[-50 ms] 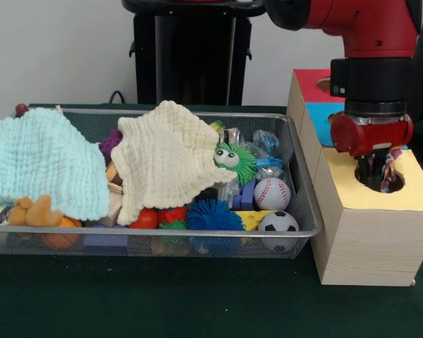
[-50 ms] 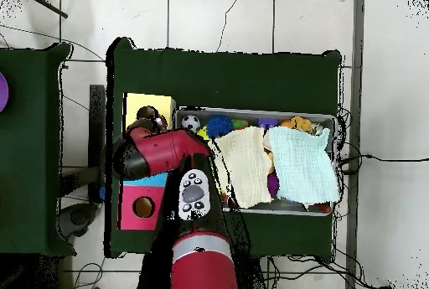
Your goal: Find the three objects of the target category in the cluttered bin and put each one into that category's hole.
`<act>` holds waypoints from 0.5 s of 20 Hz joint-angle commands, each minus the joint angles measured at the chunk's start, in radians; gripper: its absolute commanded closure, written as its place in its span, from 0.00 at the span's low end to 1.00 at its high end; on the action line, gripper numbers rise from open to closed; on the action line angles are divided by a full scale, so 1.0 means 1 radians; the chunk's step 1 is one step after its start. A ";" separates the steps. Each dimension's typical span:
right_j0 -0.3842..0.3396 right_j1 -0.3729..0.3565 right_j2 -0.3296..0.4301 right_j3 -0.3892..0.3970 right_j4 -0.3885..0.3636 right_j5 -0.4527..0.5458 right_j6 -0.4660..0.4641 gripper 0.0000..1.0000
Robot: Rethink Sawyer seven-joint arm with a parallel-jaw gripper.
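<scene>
Messy bin on the left, arm parked over the box on the right.

The mesh bin (image 1: 304,211) holds a mint cloth (image 1: 46,162), cream cloth (image 1: 170,158) and balls; the jaws (image 1: 382,174) sit down in the yellow-topped box's hole (image 1: 398,184), holding a braided rope toy (image 1: 390,169).

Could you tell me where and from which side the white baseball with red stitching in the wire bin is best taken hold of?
Probably from straight above, jaws closing across the middle of the white baseball with red stitching. Its top lies bare, while the black-and-white soccer ball in front and the silver wire mesh bin wall beside it seem to block sideways approaches.
</scene>
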 commanded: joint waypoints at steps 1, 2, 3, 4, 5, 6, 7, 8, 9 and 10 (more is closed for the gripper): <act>0.017 -0.044 -0.031 0.145 -0.035 -0.014 0.161 1.00; 0.029 -0.059 -0.045 0.146 -0.032 -0.025 0.168 1.00; 0.040 -0.077 -0.057 0.151 -0.030 -0.050 0.178 1.00; 0.052 -0.095 -0.070 0.155 -0.028 -0.074 0.188 1.00; 0.064 -0.113 -0.085 0.158 -0.026 -0.103 0.199 1.00; 0.069 -0.131 -0.090 0.161 -0.023 -0.119 0.202 1.00; 0.063 -0.149 -0.084 0.173 -0.021 -0.125 0.201 1.00; 0.061 -0.160 -0.081 0.177 -0.017 -0.122 0.198 1.00; 0.055 -0.168 -0.075 0.184 -0.016 -0.119 0.193 1.00; 0.057 -0.166 -0.077 0.180 -0.013 -0.118 0.189 1.00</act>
